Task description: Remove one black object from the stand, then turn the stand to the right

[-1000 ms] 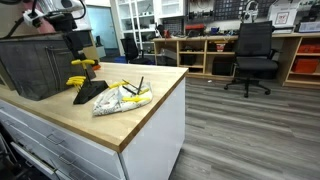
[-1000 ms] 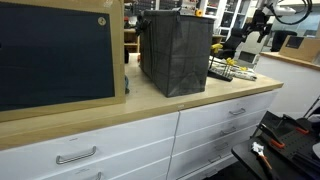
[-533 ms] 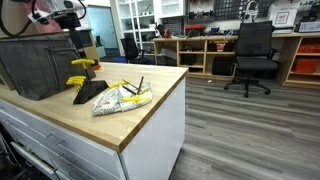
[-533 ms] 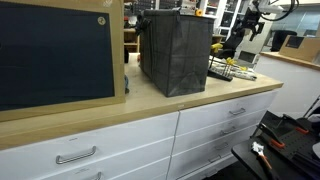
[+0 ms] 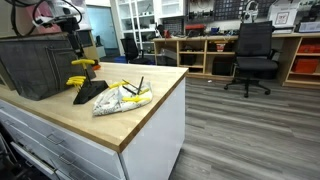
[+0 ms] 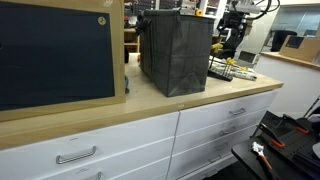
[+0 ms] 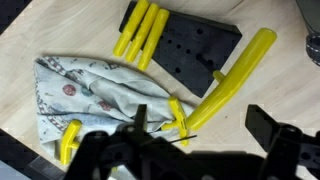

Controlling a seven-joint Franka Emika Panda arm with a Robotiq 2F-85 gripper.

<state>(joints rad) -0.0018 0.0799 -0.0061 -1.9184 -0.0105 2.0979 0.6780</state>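
Several yellow-topped pieces (image 7: pixel 140 28) line one edge of the stand (image 7: pixel 200 48) while my end effector (image 5: pixel 73 35) hangs high above it, jaws spread wide and, as far as the wrist view shows, empty. The stand, a small black wedge, sits on the wooden surface (image 5: pixel 150 95) just in front of the fabric bin (image 5: pixel 35 65). A patterned cloth under yellow and black items lies against one side of it, and a taller yellow-handled piece (image 7: pixel 238 72) stands upright in it.

I cannot tell whether a black object has already come out of the stand; its dark face shows only small holes. With nothing in my grasp and open air below me, I judge myself between steps. The next move calls for a straight descent onto the wedge, clear of the cloth. I would then either close narrowly on one black object to lift it out or, if that is done, take a firm hold across the stand to turn it to the right.
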